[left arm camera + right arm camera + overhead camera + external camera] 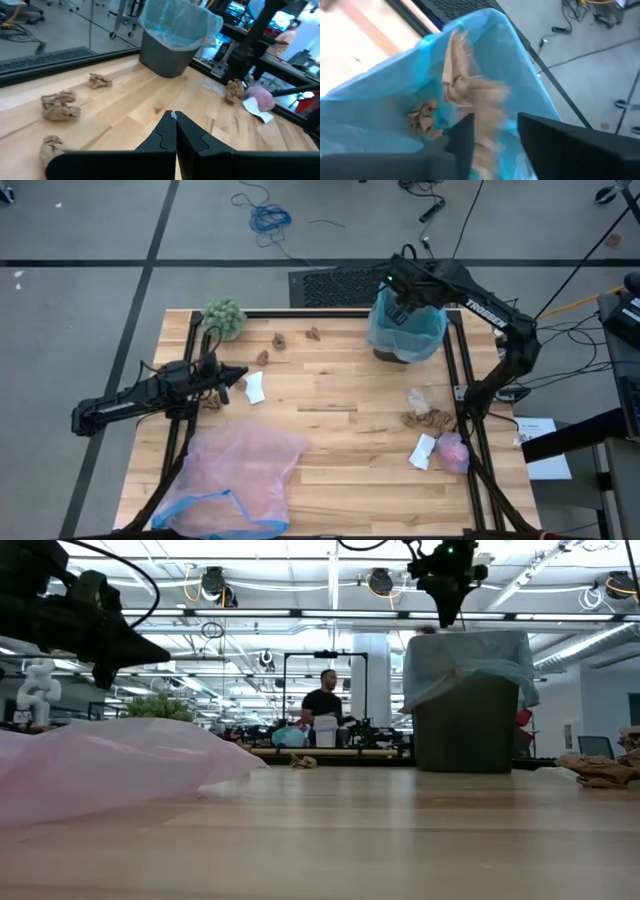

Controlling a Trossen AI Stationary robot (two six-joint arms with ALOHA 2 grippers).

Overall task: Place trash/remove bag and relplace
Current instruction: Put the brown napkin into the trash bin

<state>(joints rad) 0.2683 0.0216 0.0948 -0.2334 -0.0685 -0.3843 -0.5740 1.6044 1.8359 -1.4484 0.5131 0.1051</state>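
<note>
The pink bag (232, 475) lies flat at the table's (340, 440) near left corner. Beyond it the left gripper (232, 377) hovers over the left side, fingers pressed together, empty. Brown scraps (428, 420) and a pink wad (452, 451) lie along the right edge. At the far right, over the blue bag (405, 328) lining the bin (465, 725), the right gripper (495, 135) has its fingers apart, a brown scrap (470, 90) blurred between them above the bag.
</note>
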